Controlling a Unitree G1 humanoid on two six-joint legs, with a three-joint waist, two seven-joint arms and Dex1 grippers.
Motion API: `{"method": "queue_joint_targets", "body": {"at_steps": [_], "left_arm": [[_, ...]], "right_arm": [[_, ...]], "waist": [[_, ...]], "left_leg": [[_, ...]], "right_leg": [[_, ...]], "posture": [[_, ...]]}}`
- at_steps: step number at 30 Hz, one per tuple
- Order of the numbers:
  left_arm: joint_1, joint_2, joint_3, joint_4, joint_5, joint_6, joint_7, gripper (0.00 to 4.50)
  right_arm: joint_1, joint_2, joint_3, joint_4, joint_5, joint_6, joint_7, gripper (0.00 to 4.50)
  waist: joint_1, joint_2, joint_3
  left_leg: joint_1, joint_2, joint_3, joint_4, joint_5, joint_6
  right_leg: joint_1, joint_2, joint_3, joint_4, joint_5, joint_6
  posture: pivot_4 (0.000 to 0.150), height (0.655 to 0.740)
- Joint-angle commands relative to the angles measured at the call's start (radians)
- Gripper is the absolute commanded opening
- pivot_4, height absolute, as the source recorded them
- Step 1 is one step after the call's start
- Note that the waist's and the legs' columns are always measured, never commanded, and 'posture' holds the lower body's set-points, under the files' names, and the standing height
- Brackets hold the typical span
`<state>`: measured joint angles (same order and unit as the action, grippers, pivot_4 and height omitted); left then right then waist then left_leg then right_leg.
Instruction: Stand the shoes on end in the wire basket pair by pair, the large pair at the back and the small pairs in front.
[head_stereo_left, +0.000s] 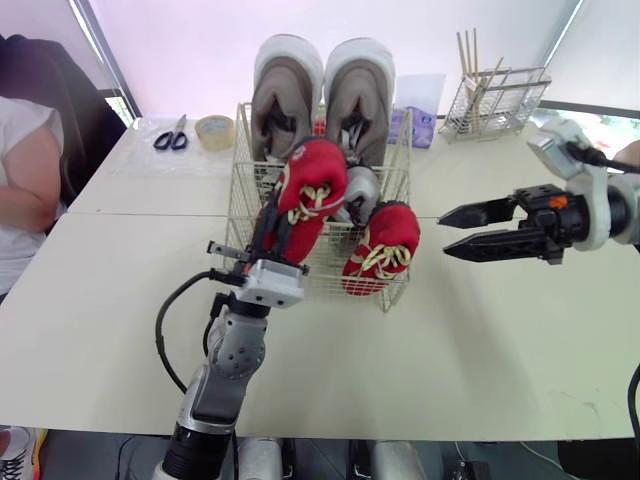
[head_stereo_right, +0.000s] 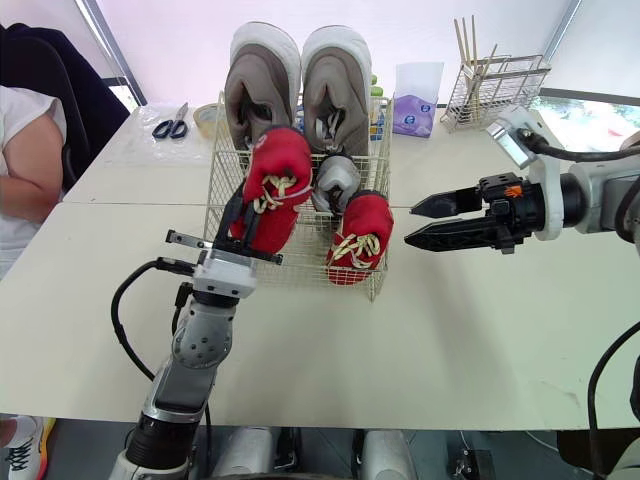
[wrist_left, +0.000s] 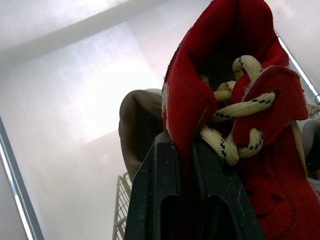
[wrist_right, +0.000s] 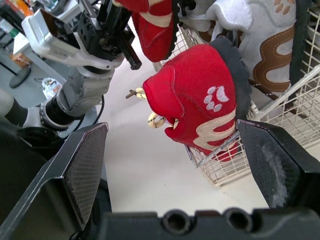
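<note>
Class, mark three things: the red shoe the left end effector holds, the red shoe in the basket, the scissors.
held red shoe (head_stereo_left: 320, 165): left eye view, upper above laces.
basket red shoe (head_stereo_left: 392, 226): left eye view, upper above laces.
scissors (head_stereo_left: 170, 141): left eye view, handles.

in the wire basket (head_stereo_left: 243, 175), large pair (head_stereo_left: 320, 100) stands behind, small shoes (head_stereo_left: 383, 245) in front.

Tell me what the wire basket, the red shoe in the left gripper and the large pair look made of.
Wire basket: thin metal wire grid, pale cream coating, probably paint or plastic. Red shoe in the left gripper: matte, fuzzy textile, perhaps fleece or suede; cream woven laces flecked black. Large pair: dull taupe upper, suede-like; smooth white sole edge, likely rubber.
</note>
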<state>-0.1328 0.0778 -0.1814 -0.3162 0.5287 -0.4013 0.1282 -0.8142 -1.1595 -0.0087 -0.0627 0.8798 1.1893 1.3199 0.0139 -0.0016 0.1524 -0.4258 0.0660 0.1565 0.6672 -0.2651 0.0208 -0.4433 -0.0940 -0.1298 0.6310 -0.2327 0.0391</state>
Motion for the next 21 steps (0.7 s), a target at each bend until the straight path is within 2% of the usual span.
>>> {"method": "queue_joint_targets", "body": {"at_steps": [1,6,12,16,21], "left_arm": [[-0.017,0.001,-0.001,-0.031,0.039,-0.029,0.034,0.01],[-0.020,0.004,0.000,0.030,0.048,-0.055,0.075,0.01],[0.059,-0.004,0.005,0.278,-0.013,-0.125,0.156,0.01],[0.076,-0.002,0.006,0.407,-0.102,-0.174,0.130,0.01],[0.056,0.006,0.037,0.381,-0.154,-0.153,0.100,0.01]], "right_arm": [[-0.043,-0.002,0.002,0.014,-0.022,-0.018,0.020,4.50],[-0.062,0.010,0.018,0.021,-0.039,-0.020,0.027,4.50],[-0.077,0.016,0.023,0.028,-0.055,-0.020,0.033,4.50],[-0.070,0.028,0.017,0.027,-0.057,-0.022,0.023,4.50],[-0.054,0.052,-0.001,0.022,-0.059,-0.028,0.002,4.50]], "waist": [[-0.001,0.000,0.000],[-0.001,0.000,0.000],[-0.001,0.000,0.000],[-0.002,0.001,-0.001],[-0.002,0.002,-0.001]], "left_leg": [[0.000,0.000,0.000,0.000,0.000,0.000],[0.000,0.000,0.000,0.000,0.000,0.000],[0.001,0.000,0.000,0.000,0.000,0.000],[0.002,0.000,0.000,0.000,0.000,0.000],[0.003,0.000,0.000,0.000,0.000,0.000]], "right_leg": [[0.000,0.000,0.000,0.000,0.000,0.000],[0.000,0.000,0.000,0.000,0.000,0.000],[0.000,0.000,0.000,0.001,0.000,0.000],[0.001,-0.001,0.000,0.001,0.000,0.000],[0.002,-0.001,0.000,0.001,0.000,-0.001]], "posture": [[0.150,0.7357],[0.150,0.7357],[0.150,0.7357],[0.150,0.7357],[0.150,0.7357]]}}
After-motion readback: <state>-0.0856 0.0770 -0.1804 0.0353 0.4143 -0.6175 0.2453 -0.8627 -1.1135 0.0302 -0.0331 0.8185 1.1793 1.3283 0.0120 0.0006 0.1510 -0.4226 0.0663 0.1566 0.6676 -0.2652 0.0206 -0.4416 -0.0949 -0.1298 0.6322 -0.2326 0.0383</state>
